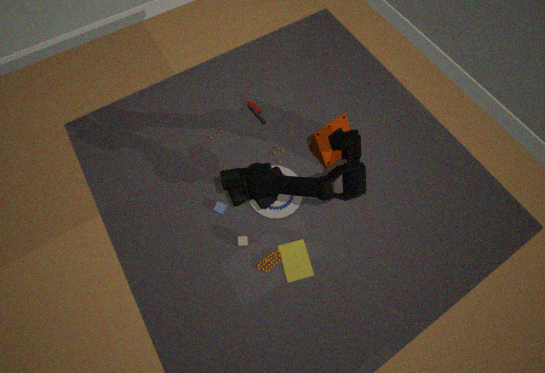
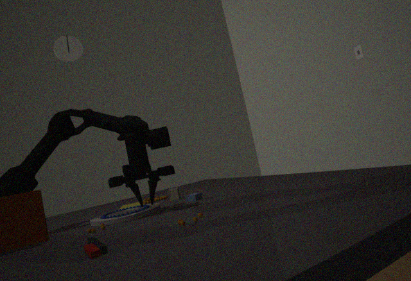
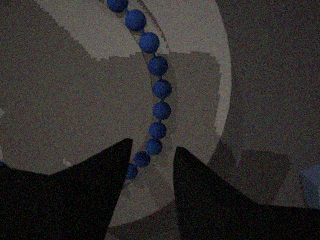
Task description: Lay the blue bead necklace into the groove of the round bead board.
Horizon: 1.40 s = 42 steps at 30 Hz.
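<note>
The round white bead board (image 1: 278,214) (image 2: 99,220) (image 3: 200,30) lies on the grey mat beside the arm's base. The blue bead necklace (image 1: 282,205) (image 2: 126,210) (image 3: 161,89) lies along the board's curved groove. My gripper (image 2: 146,203) (image 3: 153,150) points straight down at the board's edge, its tips at bead height. The fingers stand apart on either side of the strand's lower beads without pinching them. In the top view the arm covers much of the board and the fingertips.
An orange bead necklace (image 1: 268,261) lies beside a yellow card (image 1: 295,260). A light blue cube (image 1: 220,207) and a cream cube (image 1: 242,240) sit near the board. A red and grey tool (image 1: 255,111), loose orange beads (image 1: 215,129) and the orange base block (image 1: 325,146) lie behind.
</note>
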Tool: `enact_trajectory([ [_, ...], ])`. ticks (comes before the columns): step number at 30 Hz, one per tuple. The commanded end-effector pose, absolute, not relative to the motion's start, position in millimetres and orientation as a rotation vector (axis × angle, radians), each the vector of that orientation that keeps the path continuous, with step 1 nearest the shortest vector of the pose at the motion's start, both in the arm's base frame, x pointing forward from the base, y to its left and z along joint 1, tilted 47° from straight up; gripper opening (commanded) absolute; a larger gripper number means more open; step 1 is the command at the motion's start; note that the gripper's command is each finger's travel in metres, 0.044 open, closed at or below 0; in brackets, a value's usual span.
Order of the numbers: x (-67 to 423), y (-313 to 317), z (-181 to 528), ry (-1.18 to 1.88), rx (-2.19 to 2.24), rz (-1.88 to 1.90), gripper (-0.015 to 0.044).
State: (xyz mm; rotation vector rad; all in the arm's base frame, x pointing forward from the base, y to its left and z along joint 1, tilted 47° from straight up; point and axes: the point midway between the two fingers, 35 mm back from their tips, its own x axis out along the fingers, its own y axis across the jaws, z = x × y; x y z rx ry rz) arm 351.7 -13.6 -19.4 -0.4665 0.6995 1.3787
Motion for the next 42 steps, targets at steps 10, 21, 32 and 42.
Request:
enact_trajectory([
  [10, 351.3, -15.5, -17.4, 0.701, -0.462, 1.379, 0.0440],
  [21, 351.2, -17.9, -15.1, 0.700, -0.461, 1.378, 0.0440],
  [32, 351.2, -17.9, -15.1, 0.700, -0.461, 1.378, 0.0440],
  [42, 351.6, -25.6, -8.6, 0.701, -0.461, 1.377, 0.0440],
])
